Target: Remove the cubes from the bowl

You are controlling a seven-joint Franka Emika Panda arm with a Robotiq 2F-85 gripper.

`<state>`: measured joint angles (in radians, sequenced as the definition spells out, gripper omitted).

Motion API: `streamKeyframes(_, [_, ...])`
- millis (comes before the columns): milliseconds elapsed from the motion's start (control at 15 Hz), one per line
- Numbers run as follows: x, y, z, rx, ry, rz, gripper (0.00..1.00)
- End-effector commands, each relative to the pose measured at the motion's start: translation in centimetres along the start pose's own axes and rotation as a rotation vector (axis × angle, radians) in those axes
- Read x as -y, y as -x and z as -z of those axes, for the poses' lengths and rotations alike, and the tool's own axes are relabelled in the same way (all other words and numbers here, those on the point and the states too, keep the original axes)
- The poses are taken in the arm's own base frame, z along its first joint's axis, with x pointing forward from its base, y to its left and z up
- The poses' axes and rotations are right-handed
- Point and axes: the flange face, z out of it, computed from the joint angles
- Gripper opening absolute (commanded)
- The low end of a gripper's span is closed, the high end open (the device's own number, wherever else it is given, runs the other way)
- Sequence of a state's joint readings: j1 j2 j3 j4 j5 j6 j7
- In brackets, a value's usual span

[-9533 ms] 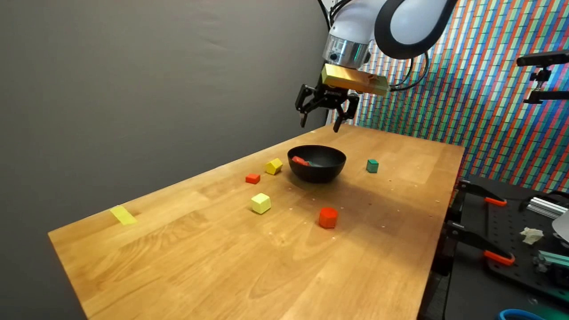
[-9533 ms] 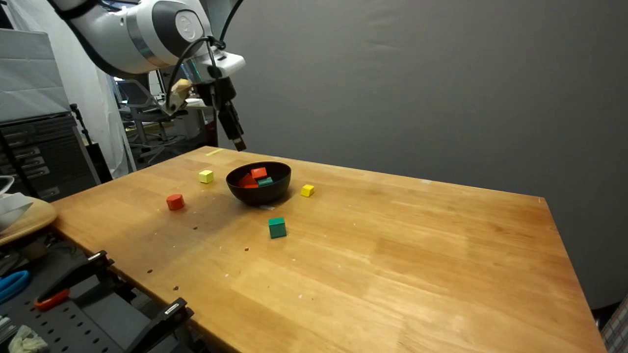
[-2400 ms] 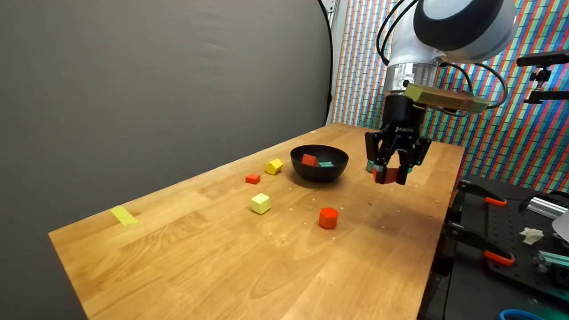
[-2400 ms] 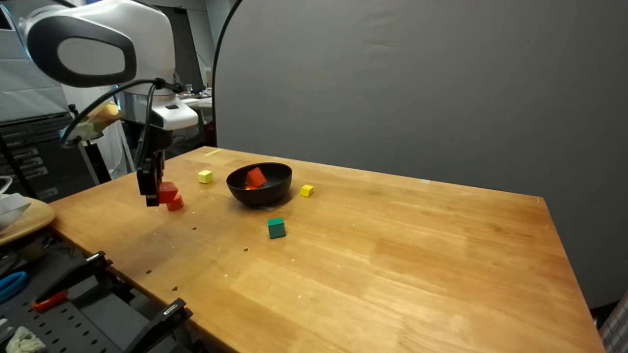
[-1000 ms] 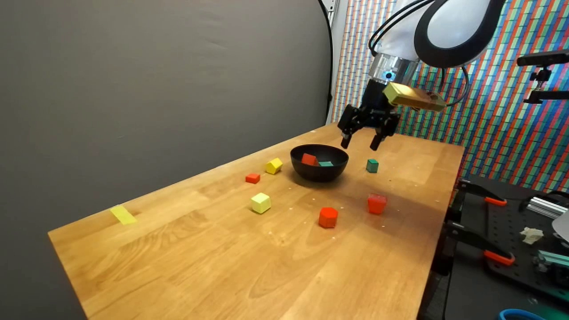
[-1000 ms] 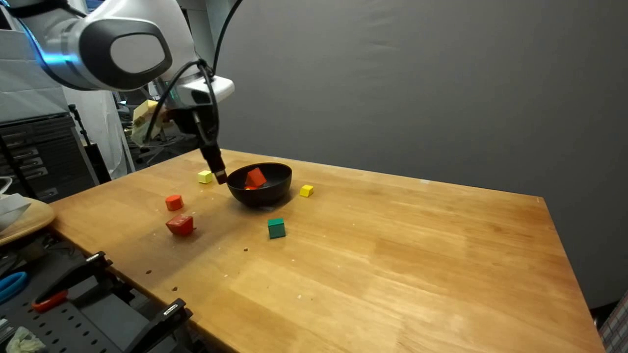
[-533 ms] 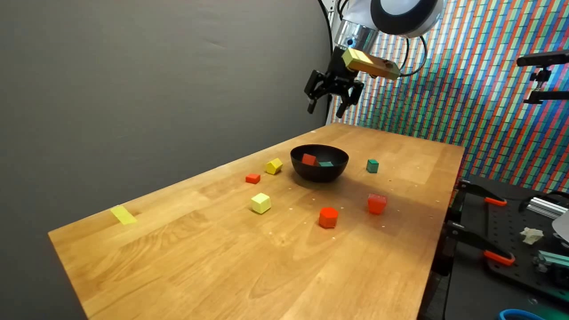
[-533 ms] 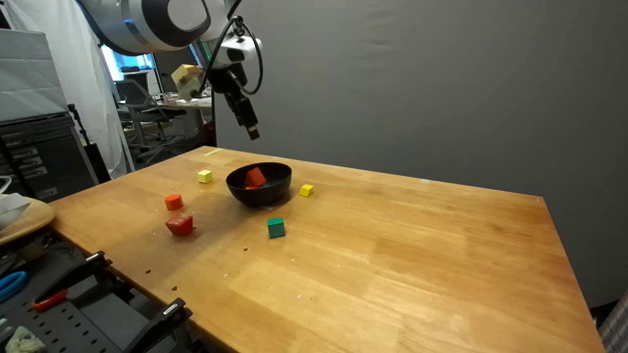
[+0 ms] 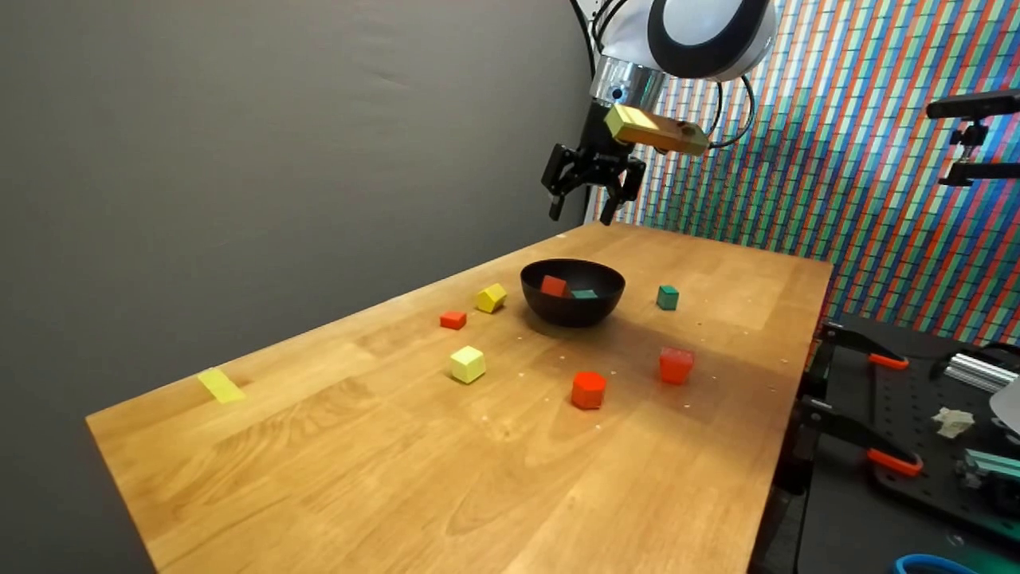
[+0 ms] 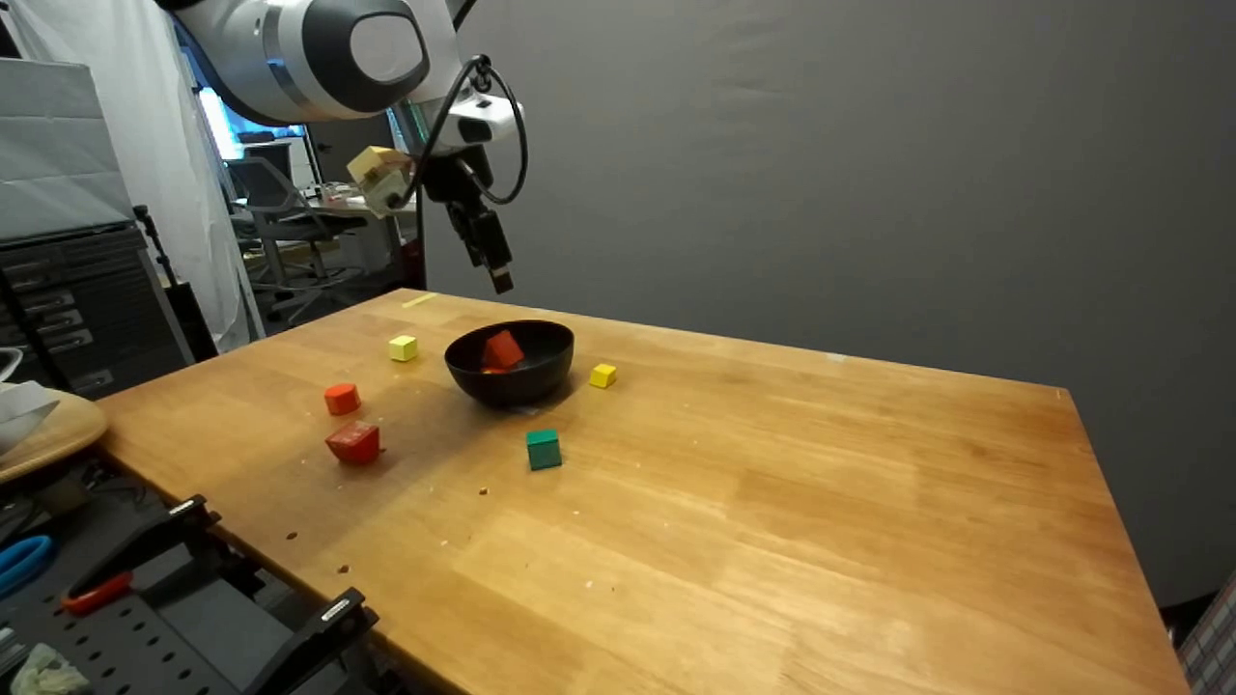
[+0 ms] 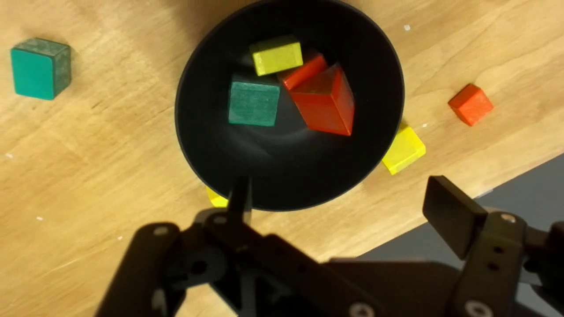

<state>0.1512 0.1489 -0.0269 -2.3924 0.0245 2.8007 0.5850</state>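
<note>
While your claw (image 9: 582, 214) hangs above the bowl (image 11: 291, 176), fingers spread and nothing between them, you seem to be lining up a pick. Inside, at the upper middle of the wrist view, lie a green block (image 11: 254, 105), a yellow block (image 11: 278, 58), a thin red block (image 11: 307, 72) and, overlapping it, a big red block (image 11: 324, 108). Six other blocks (image 9: 589, 391) sit on the tabletop (image 9: 358, 478) around the middle of the frame in an exterior view, so the job looks partly done. Next, bring the claw over one block and lower it; green, with bare bowl on its left, should come easiest, while the red pair may drag on each other. Smooth and curved, the bowl's wall could crowd your fingers. The blocks look like painted wood: green's face is streaked, big red glossy and slant-sided.
</note>
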Motion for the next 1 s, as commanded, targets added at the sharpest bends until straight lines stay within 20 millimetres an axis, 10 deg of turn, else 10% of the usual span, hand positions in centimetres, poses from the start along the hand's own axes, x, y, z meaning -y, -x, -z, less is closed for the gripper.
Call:
streamKeyframes(0, [0.0,-0.6,-0.9,0.041,0.008,0.059,0.99])
streamKeyframes(933, [1.8,-2.0,-9.8,0.142,0.049,0.276,1.0])
